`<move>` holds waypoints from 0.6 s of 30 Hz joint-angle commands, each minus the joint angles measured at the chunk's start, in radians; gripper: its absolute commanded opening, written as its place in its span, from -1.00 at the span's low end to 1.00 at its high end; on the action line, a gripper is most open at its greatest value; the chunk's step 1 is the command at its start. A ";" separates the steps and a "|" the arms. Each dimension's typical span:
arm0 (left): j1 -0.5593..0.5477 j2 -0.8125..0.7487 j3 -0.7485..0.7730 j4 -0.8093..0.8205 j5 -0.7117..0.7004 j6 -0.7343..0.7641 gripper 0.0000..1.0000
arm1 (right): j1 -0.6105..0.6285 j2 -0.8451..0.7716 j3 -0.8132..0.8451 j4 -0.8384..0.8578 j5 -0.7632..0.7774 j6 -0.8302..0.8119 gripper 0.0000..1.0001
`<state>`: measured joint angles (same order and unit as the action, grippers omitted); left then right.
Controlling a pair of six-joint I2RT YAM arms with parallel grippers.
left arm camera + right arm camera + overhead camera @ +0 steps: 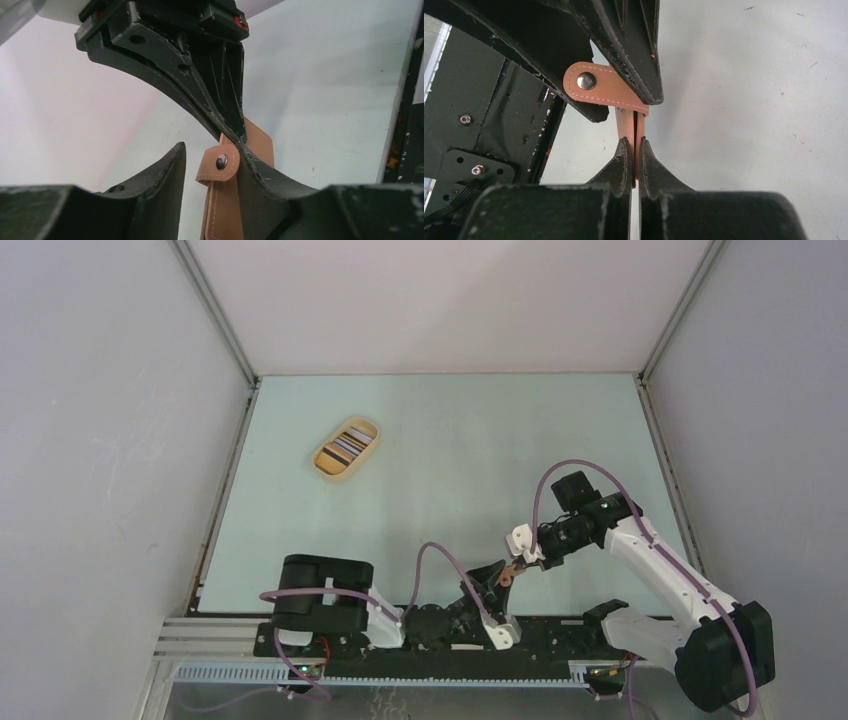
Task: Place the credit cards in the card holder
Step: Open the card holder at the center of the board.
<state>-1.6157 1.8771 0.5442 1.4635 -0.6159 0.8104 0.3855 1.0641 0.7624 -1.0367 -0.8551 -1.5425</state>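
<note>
right gripper: pinched tight on one edge of the card holder
left gripper: jaws part-open, straddling the snap tab; a gap on one side, so no grip yet
key relation: in the top view the holder is at 7 o'clock of the right gripper and 1 o'clock of the left; its long axis runs between them, both equally near
credit cards: in the oval tray, 10 o'clock, well apart
writing: none readable
</note>
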 commanded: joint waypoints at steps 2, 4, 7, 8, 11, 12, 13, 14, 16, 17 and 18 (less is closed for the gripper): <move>0.018 -0.063 -0.035 0.054 0.054 -0.088 -0.17 | -0.001 0.006 0.047 -0.016 -0.033 -0.010 -1.00; 0.029 -0.072 -0.046 0.054 0.071 -0.119 -0.27 | -0.001 0.008 0.048 -0.016 -0.033 -0.010 -1.00; 0.044 -0.089 -0.063 0.054 0.111 -0.169 -0.45 | 0.000 0.010 0.048 -0.017 -0.032 -0.010 -1.00; 0.049 -0.093 -0.065 0.055 0.120 -0.189 -0.50 | 0.000 0.011 0.048 -0.017 -0.032 -0.010 -1.00; 0.063 -0.103 -0.071 0.054 0.147 -0.249 -0.73 | 0.000 0.013 0.048 -0.016 -0.032 -0.009 -1.00; 0.069 -0.106 -0.073 0.054 0.153 -0.267 -0.79 | 0.001 0.013 0.048 -0.014 -0.032 -0.008 -1.00; 0.074 -0.109 -0.074 0.054 0.160 -0.288 -0.85 | 0.001 0.014 0.047 -0.013 -0.030 -0.006 -1.00; 0.080 -0.112 -0.078 0.054 0.166 -0.306 -0.94 | 0.001 0.014 0.048 -0.010 -0.029 -0.003 -1.00; 0.089 -0.119 -0.083 0.054 0.167 -0.346 -1.00 | 0.001 0.016 0.048 -0.001 -0.026 0.006 -1.00; 0.095 -0.123 -0.085 0.054 0.166 -0.376 -1.00 | 0.001 0.016 0.047 0.006 -0.025 0.014 -1.00; 0.102 -0.129 -0.089 0.054 0.158 -0.402 -1.00 | 0.000 0.016 0.048 0.016 -0.022 0.031 -1.00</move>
<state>-1.5345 1.8019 0.4820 1.4708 -0.4812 0.5430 0.3859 1.0813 0.7624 -1.0370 -0.8539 -1.5387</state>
